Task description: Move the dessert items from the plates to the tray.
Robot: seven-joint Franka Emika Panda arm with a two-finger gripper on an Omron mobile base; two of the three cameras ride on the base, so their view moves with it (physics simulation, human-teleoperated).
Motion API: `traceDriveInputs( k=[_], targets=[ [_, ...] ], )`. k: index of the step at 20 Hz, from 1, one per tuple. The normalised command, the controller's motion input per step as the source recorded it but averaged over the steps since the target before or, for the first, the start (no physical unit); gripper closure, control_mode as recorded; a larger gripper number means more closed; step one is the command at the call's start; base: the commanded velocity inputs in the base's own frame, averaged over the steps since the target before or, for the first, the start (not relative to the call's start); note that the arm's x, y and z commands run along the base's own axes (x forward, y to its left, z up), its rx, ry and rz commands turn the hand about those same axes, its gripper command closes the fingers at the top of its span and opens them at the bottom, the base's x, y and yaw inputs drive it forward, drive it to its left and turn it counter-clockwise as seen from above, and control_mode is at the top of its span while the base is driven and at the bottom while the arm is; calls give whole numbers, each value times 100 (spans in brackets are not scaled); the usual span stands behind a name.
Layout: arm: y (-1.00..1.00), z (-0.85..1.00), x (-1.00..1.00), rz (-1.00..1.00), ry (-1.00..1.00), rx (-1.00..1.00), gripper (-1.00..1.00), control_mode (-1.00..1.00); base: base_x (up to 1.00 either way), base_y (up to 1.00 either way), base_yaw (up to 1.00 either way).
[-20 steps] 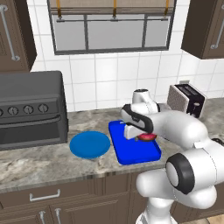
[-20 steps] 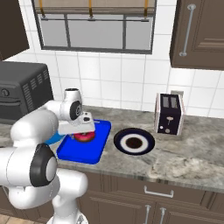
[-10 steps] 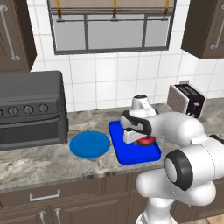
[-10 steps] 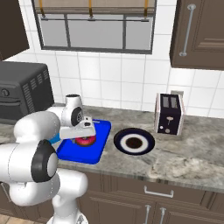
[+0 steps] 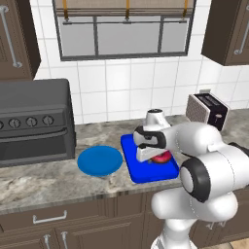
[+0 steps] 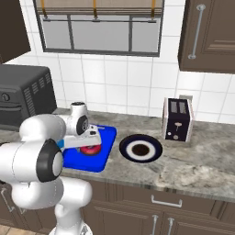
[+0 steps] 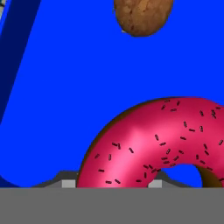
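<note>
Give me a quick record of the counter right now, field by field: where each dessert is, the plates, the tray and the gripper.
donut: pink-frosted donut held in the gripper, low over the tray
brown ball: brown ball in the tray, apart from the donut
tray: blue tray on the counter
round blue plate: blue plate bare, beside the tray
rimmed plate: dark-rimmed plate bare, between tray and toaster
gripper: gripper low over the donut; fingers in view, gripping its edge

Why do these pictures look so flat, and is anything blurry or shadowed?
Hand view: the pink donut carries one soft highlight, and the brown ball drops no visible shadow on the blue tray; sprinkles look slightly soft. Left base view: even light, faint shading beneath the round blue plate. Right base view: toaster evenly lit, no glare.
</note>
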Motion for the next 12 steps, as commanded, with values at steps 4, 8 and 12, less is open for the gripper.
traceDriveInputs(
  k=[4,8,12],
  targets=[
    [0,-24,0,0,0,1,100,-100,0,0,0],
    [0,-32,0,0,0,2,100,-100,0,0,0],
    [0,-26,6,1,0,3,100,-100,0,0,0]
  ],
)
